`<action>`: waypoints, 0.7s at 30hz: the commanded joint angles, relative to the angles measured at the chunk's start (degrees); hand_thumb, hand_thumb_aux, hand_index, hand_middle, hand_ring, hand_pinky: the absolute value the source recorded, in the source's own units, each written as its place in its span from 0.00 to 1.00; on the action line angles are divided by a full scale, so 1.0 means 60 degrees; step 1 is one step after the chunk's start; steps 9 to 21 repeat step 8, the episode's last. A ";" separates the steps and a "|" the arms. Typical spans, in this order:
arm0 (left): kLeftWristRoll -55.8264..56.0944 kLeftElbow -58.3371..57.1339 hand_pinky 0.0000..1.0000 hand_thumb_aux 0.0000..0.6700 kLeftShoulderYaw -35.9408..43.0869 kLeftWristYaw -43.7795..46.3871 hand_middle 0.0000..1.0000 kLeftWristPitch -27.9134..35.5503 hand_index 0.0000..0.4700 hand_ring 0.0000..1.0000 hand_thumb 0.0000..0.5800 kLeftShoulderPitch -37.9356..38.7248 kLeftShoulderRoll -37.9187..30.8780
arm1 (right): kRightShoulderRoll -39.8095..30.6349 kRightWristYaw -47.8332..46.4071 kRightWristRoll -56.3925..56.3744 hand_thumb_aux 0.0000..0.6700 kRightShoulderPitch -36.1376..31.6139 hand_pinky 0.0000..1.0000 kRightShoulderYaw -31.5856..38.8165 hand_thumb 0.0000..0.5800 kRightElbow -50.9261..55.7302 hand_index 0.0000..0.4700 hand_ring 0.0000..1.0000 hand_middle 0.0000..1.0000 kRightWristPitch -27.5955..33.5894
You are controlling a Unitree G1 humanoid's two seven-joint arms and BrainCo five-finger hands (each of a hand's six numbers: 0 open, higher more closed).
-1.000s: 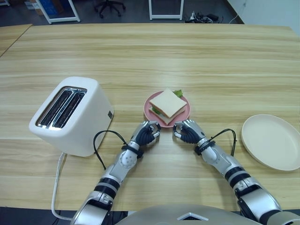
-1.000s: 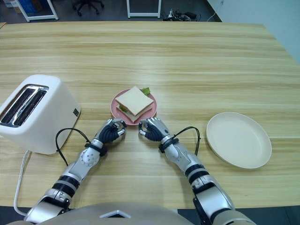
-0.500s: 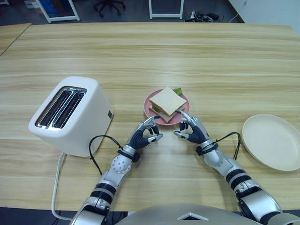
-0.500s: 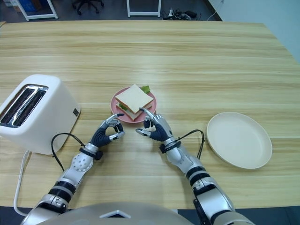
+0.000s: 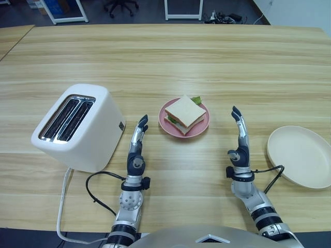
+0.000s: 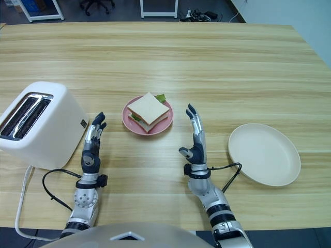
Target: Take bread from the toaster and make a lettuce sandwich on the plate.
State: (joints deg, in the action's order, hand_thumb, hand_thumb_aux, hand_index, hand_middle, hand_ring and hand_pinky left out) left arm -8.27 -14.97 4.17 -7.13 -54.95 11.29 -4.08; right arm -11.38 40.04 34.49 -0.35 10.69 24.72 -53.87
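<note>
A finished sandwich point(image 5: 185, 113) sits on the pink plate point(image 5: 201, 127), between the toaster point(image 5: 77, 126) and a cream plate point(image 5: 300, 155). Left hand point(image 5: 136, 149) and right hand point(image 5: 240, 144) stand flat-fingered, holding nothing.

Bright, even overhead light, soft shadows

Pale wood-grain desk point(image 5: 207, 62) across the foreground, second desk point(image 5: 13, 39) just beside its left edge; behind, dark floor point(image 5: 147, 13) with office chair base point(image 5: 120, 7), white frame point(image 5: 182, 11), cables point(image 5: 225, 19) near pale wall point(image 5: 305, 13)

Cream dish point(image 5: 300, 155) — beyond, perhaps a chair point(image 5: 120, 8)
</note>
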 commanded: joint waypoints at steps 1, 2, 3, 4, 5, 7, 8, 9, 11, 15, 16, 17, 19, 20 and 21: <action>-0.0654 0.0178 0.00 0.00 -0.0355 -0.0420 0.00 0.0454 0.00 0.00 0.00 0.0390 0.0271 | 0.0042 -0.0299 -0.0091 0.00 0.0442 0.00 -0.0051 0.00 -0.0103 0.00 0.00 0.00 0.0147; -0.0698 0.0282 0.00 0.00 -0.0371 -0.0432 0.00 0.0570 0.00 0.00 0.00 0.0468 0.0309 | 0.0046 -0.0391 -0.0186 0.00 0.0500 0.00 -0.0064 0.00 -0.0138 0.00 0.00 0.00 0.0148; -0.0797 0.0368 0.00 0.00 -0.0391 -0.0474 0.00 0.0635 0.00 0.00 0.00 0.0524 0.0338 | 0.0045 -0.0448 -0.0238 0.00 0.0552 0.00 -0.0084 0.00 -0.0178 0.00 0.00 0.00 0.0143; -0.0886 0.0470 0.00 0.00 -0.0391 -0.0505 0.00 0.0759 0.00 0.00 0.00 0.0572 0.0370 | 0.0036 -0.0521 -0.0293 0.00 0.0617 0.00 -0.0107 0.00 -0.0234 0.00 0.00 0.00 0.0131; -0.1057 0.0561 0.00 0.00 -0.0418 -0.0586 0.00 0.0865 0.00 0.00 0.00 0.0602 0.0411 | 0.0033 -0.0632 -0.0399 0.00 0.0688 0.00 -0.0114 0.00 -0.0295 0.00 0.00 0.00 0.0118; -0.1392 0.0670 0.00 0.00 -0.0483 -0.0781 0.00 0.0895 0.00 0.00 0.00 0.0660 0.0472 | 0.0037 -0.0860 -0.0597 0.00 0.0801 0.00 -0.0113 0.00 -0.0391 0.00 0.00 0.00 0.0090; -0.1726 0.0672 0.00 0.00 -0.0563 -0.1025 0.00 0.0797 0.00 0.00 0.00 0.0670 0.0522 | 0.0031 -0.0964 -0.0653 0.00 0.0854 0.00 -0.0117 0.00 -0.0448 0.00 0.00 0.00 0.0066; -0.1726 0.0672 0.00 0.00 -0.0563 -0.1025 0.00 0.0797 0.00 0.00 0.00 0.0670 0.0522 | 0.0031 -0.0964 -0.0653 0.00 0.0854 0.00 -0.0117 0.00 -0.0448 0.00 0.00 0.00 0.0066; -0.1726 0.0672 0.00 0.00 -0.0563 -0.1025 0.00 0.0797 0.00 0.00 0.00 0.0670 0.0522 | 0.0031 -0.0964 -0.0653 0.00 0.0854 0.00 -0.0117 0.00 -0.0448 0.00 0.00 0.00 0.0066; -0.1726 0.0672 0.00 0.00 -0.0563 -0.1025 0.00 0.0797 0.00 0.00 0.00 0.0670 0.0522 | 0.0031 -0.0964 -0.0653 0.00 0.0854 0.00 -0.0117 0.00 -0.0448 0.00 0.00 0.00 0.0066; -0.1726 0.0672 0.00 0.00 -0.0563 -0.1025 0.00 0.0797 0.00 0.00 0.00 0.0670 0.0522 | 0.0031 -0.0964 -0.0653 0.00 0.0854 0.00 -0.0117 0.00 -0.0448 0.00 0.00 0.00 0.0066; -0.1726 0.0672 0.00 0.00 -0.0563 -0.1025 0.00 0.0797 0.00 0.00 0.00 0.0670 0.0522 | 0.0031 -0.0964 -0.0653 0.00 0.0854 0.00 -0.0117 0.00 -0.0448 0.00 0.00 0.00 0.0066; -0.1726 0.0672 0.00 0.00 -0.0563 -0.1025 0.00 0.0797 0.00 0.00 0.00 0.0670 0.0522 | 0.0031 -0.0964 -0.0653 0.00 0.0854 0.00 -0.0117 0.00 -0.0448 0.00 0.00 0.00 0.0066; -0.1726 0.0672 0.00 0.00 -0.0563 -0.1025 0.00 0.0797 0.00 0.00 0.00 0.0670 0.0522 | 0.0031 -0.0964 -0.0653 0.00 0.0854 0.00 -0.0117 0.00 -0.0448 0.00 0.00 0.00 0.0066; -0.1726 0.0672 0.00 0.00 -0.0563 -0.1025 0.00 0.0797 0.00 0.00 0.00 0.0670 0.0522 | 0.0031 -0.0964 -0.0653 0.00 0.0854 0.00 -0.0117 0.00 -0.0448 0.00 0.00 0.00 0.0066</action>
